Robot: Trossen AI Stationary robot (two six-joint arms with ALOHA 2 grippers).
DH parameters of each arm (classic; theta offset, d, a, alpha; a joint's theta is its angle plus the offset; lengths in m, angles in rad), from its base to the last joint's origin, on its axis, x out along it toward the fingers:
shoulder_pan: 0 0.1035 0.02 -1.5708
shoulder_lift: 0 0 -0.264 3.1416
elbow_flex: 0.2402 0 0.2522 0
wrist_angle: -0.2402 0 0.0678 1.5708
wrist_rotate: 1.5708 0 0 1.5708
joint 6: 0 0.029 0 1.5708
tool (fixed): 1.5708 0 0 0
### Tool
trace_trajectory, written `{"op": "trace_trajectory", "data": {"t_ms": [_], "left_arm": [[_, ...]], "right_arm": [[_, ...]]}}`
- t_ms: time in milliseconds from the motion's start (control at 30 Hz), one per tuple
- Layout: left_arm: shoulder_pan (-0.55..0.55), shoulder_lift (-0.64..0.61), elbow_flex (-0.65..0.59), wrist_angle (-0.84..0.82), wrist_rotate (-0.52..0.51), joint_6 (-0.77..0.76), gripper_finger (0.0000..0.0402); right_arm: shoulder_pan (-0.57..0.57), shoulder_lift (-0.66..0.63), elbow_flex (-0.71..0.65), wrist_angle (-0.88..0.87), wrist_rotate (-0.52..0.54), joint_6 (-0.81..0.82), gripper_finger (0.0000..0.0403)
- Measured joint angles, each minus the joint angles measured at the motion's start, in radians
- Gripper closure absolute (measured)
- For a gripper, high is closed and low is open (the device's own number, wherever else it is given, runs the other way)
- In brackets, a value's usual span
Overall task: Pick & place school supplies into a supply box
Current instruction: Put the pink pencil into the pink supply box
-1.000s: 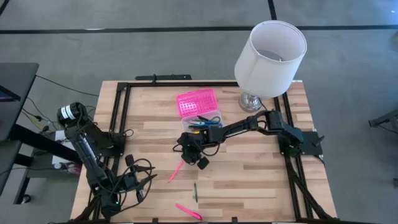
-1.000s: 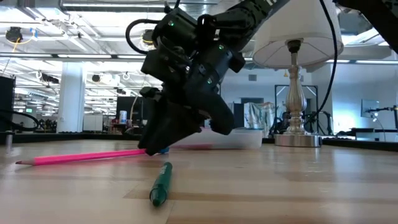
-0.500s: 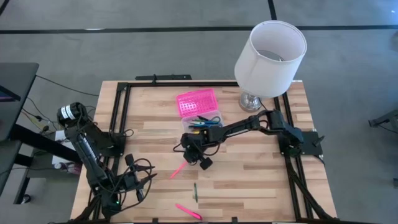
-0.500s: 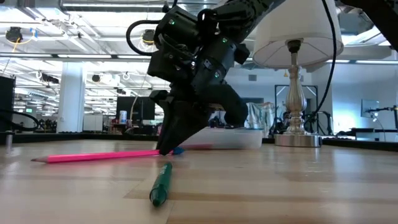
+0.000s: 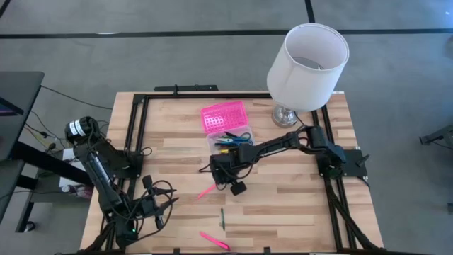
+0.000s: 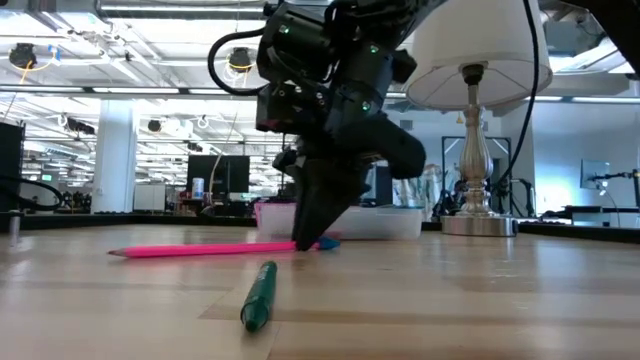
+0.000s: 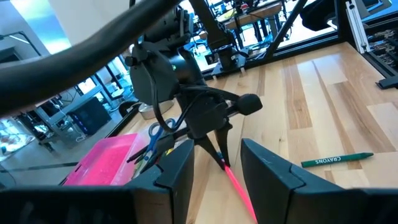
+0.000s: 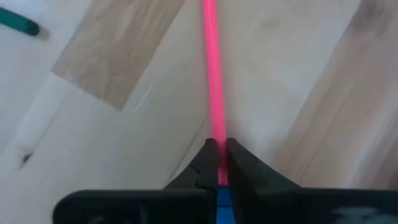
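So partway through, I'd say. The supply box (image 5: 232,139) sits just past the middle of the tabletop (image 5: 283,205) toward 12 o'clock, with its pink lid (image 5: 224,117) lying right behind it. There's already a little bunch of stuff in the box, looks like the blue-handled scissors (image 5: 235,138) plus a couple of pens, hard to count.

The right gripper (image 5: 216,183) is down at the tabletop just on the 6 o'clock side of the box, fingers pressed together on the blue end of the pink pencil (image 5: 206,191). The wrist view shows it pinched right between the tips. The pencil's free end points off toward 7 o'clock and, from the low view, it's lying on or barely off the wood, so I'd call it grabbed but not lifted yet.

Still to go: a green crayon (image 5: 221,217) at 6 o'clock and another pink marker-ish thing (image 5: 214,241) near the 6 o'clock edge.

The left gripper (image 5: 157,203) is parked at about 8 o'clock, fingers spread, holding nothing.
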Motion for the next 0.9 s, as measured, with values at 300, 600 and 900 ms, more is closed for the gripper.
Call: {"op": "trace_trajectory", "data": {"t_ms": [300, 600, 900], "left_arm": [[0.000, 0.000, 0.000, 0.000, 0.000, 0.000, 0.0274], [0.000, 0.000, 0.000, 0.000, 0.000, 0.000, 0.0274], [0.000, 0.000, 0.000, 0.001, 0.000, 0.000, 0.0274]], "right_arm": [[0.003, -0.017, 0.024, -0.189, 0.028, 0.127, 0.0401], [0.037, -0.011, 0.070, -0.358, 0.146, 0.127, 0.0402], [0.041, 0.001, 0.168, -0.501, 0.256, 0.126, 0.0402]]}}
